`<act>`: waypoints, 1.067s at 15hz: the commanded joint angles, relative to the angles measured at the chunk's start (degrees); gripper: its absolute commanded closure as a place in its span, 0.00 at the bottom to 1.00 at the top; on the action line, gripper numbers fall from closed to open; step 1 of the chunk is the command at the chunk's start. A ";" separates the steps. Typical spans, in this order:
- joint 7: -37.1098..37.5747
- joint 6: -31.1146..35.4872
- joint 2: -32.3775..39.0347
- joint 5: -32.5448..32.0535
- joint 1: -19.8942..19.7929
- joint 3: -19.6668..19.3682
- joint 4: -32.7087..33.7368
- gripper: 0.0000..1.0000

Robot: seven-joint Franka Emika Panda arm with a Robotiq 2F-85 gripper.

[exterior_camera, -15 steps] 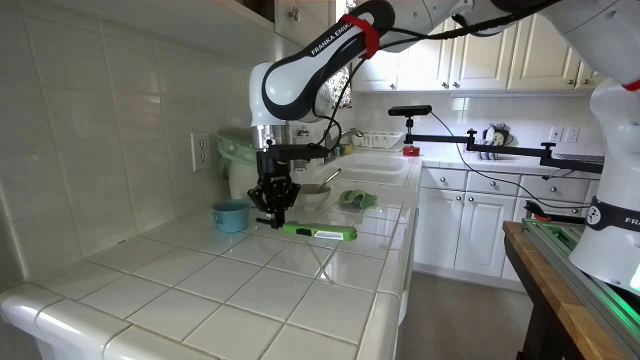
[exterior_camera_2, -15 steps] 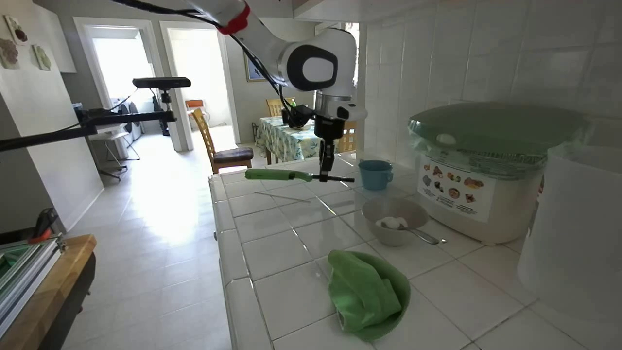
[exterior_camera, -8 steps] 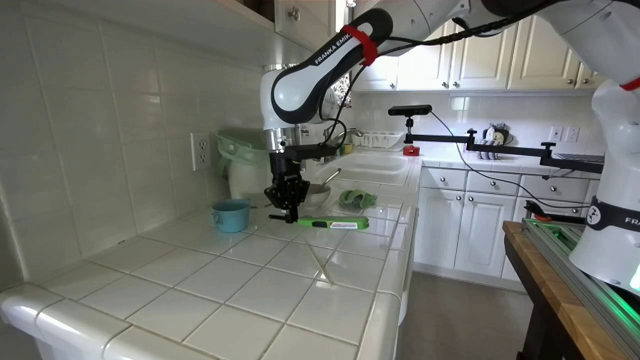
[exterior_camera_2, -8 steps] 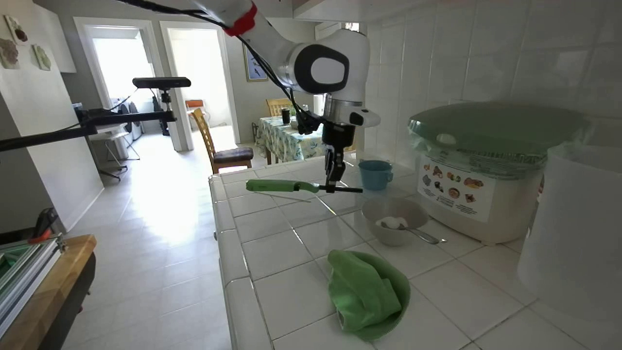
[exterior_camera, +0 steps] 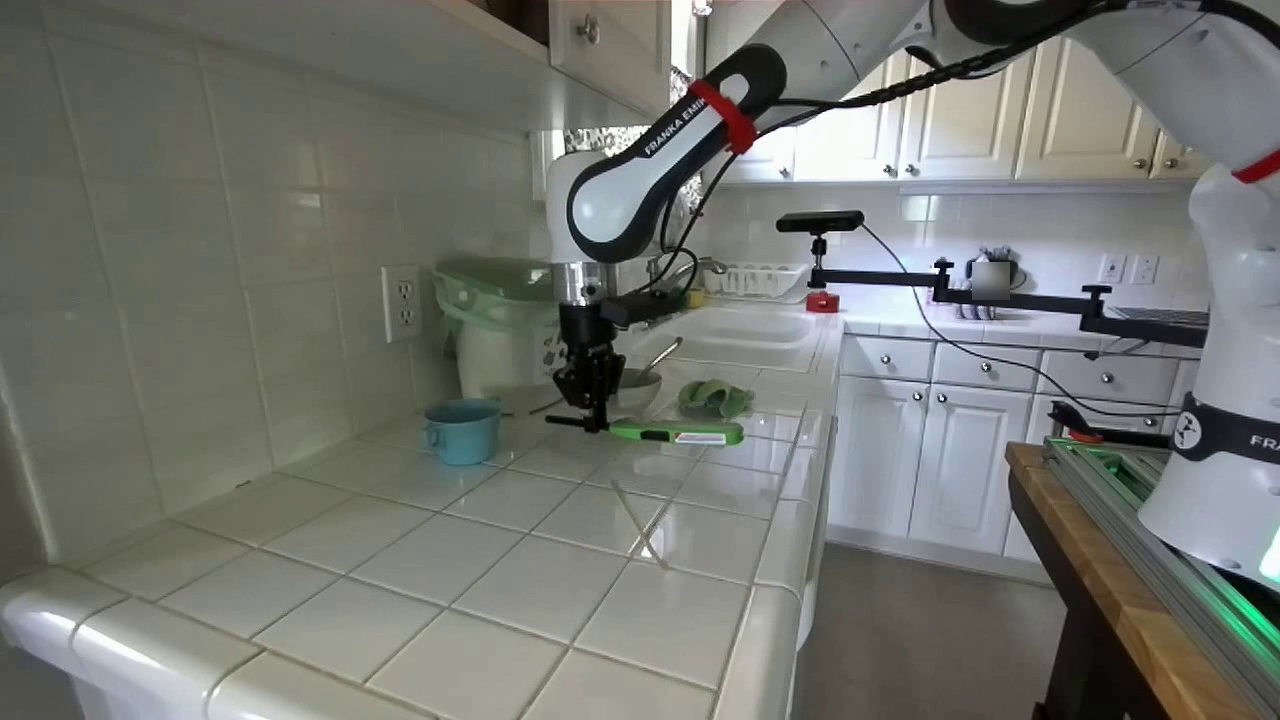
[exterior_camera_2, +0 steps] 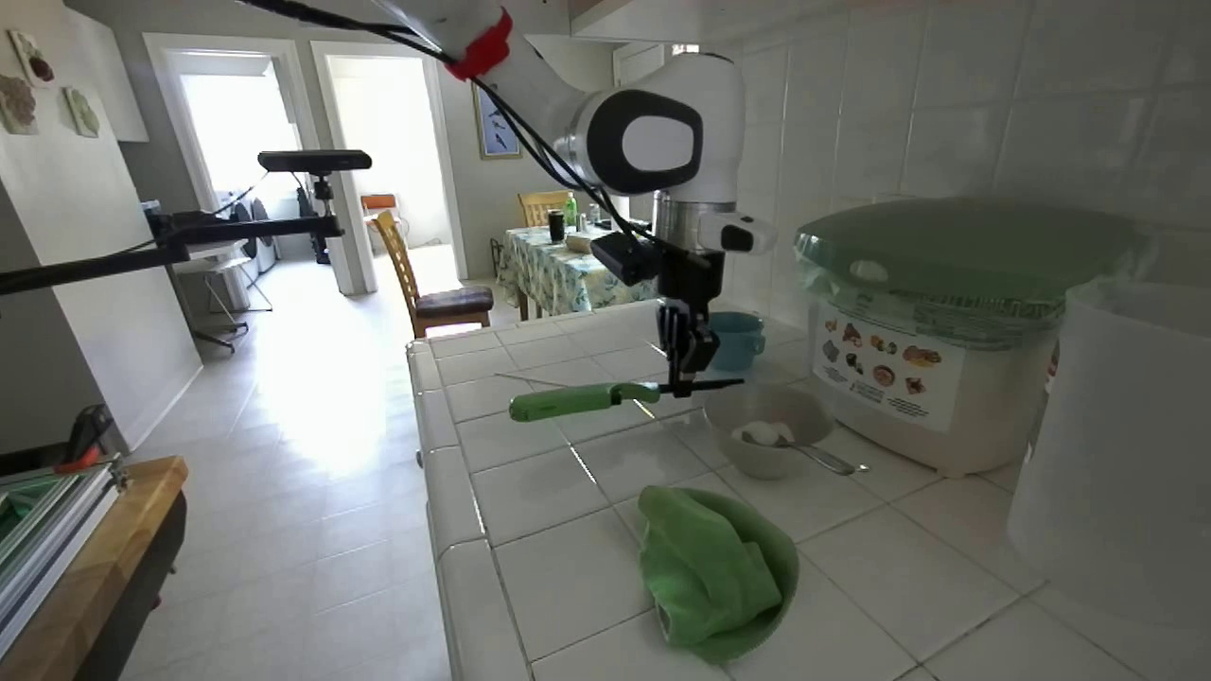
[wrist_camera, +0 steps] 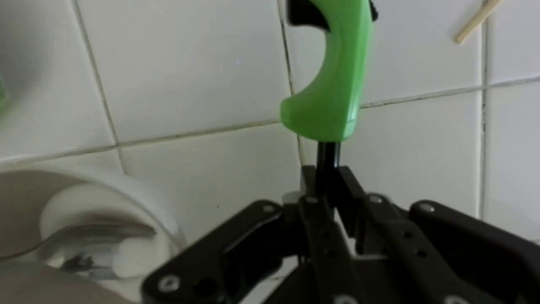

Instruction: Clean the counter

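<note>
Black two-fingered gripper, nearly closed, pinches a green plastic stick-lighter by its black shaft above the glossy white-tiled counter, handle towards the front edge, clearance hard to judge.

white arm | red bands | black cables | black claw, silver screws

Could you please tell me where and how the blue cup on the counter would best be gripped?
I'd probably take the blue cup by its rim, opposite the handle, coming straight down from above: it stands upright on the counter, mouth up, with the handle toward the tiled wall. The end effector would first need to set down the green tool, whose black shaft it grips.
</note>
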 commanded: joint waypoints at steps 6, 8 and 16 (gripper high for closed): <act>-10.64 6.38 1.82 1.55 -4.87 4.89 -1.77 0.96; -11.52 5.85 1.63 1.56 -5.20 5.40 -1.81 0.60; -8.72 2.00 -7.07 0.13 -3.26 4.37 -5.53 0.00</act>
